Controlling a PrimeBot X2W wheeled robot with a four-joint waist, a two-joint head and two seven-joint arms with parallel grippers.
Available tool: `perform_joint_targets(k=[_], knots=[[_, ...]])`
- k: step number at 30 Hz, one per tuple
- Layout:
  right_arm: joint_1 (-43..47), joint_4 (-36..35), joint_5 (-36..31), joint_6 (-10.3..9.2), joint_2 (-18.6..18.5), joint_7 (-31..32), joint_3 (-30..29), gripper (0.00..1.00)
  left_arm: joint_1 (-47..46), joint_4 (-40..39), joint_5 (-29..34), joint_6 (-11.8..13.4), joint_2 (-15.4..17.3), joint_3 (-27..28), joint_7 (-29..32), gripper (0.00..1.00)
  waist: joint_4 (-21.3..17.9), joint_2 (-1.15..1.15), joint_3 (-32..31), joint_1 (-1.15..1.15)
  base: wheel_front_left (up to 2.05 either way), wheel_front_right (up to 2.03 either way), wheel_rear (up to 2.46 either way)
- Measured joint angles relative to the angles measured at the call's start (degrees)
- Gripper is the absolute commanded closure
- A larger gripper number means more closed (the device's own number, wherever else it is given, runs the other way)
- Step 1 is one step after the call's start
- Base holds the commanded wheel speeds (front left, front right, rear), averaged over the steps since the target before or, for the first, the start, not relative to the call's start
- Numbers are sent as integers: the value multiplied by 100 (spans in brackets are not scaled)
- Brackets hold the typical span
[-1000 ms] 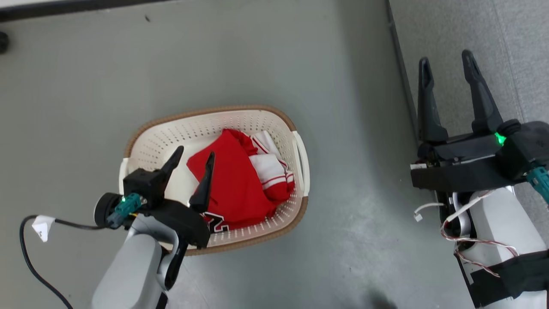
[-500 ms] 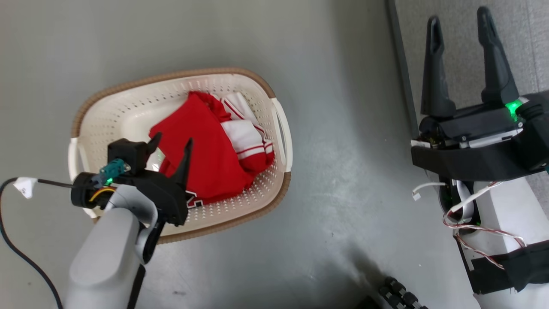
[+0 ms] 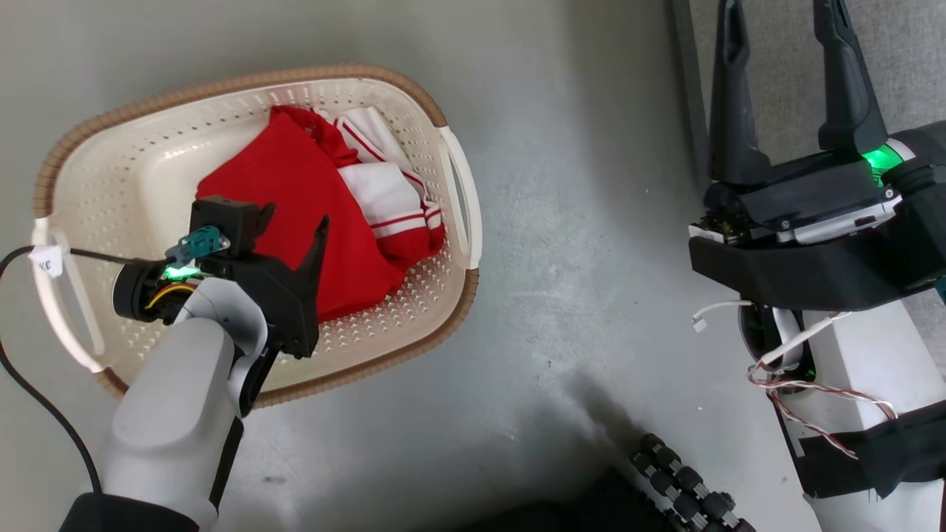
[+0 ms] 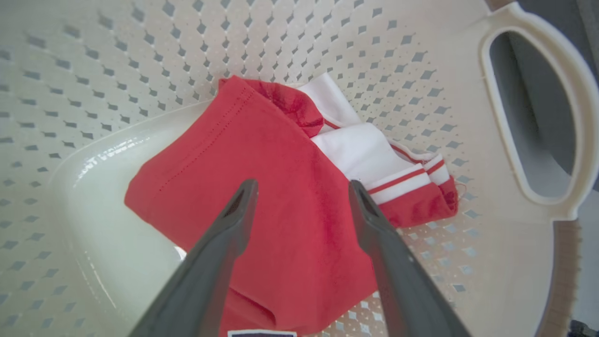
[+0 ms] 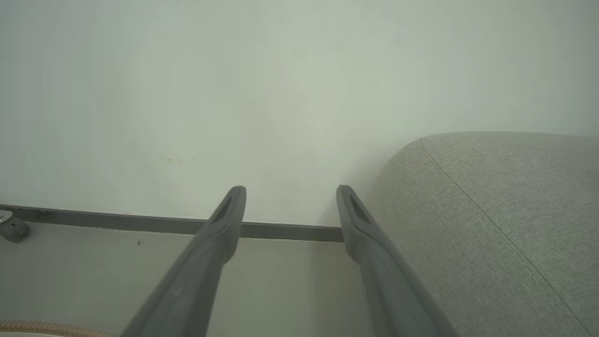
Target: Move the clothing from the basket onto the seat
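Head view: the left tool (image 3: 292,229) hovers, fingers spread, over the red jersey (image 3: 295,170) bundled in the laundry basket (image 3: 222,77). The right tool (image 3: 783,74) is open near the sofa cushion (image 3: 913,63).
Left wrist view: best to descend straight and pinch the thick red fold.
Right wrist view: cushion just beside.

No legible text; cable tag (image 3: 46,260) marks unreadable

Head view looks down on the basket (image 3: 118,177); left wrist view peers closely into it.
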Motion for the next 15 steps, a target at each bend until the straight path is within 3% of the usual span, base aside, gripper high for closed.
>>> perform_joint_targets(k=[15], knots=[[-193,-225,-37,-9,40,0,102,0,-617,622,-167,0,48,-94,554,0,-171,0,521,0,0,0,0]])
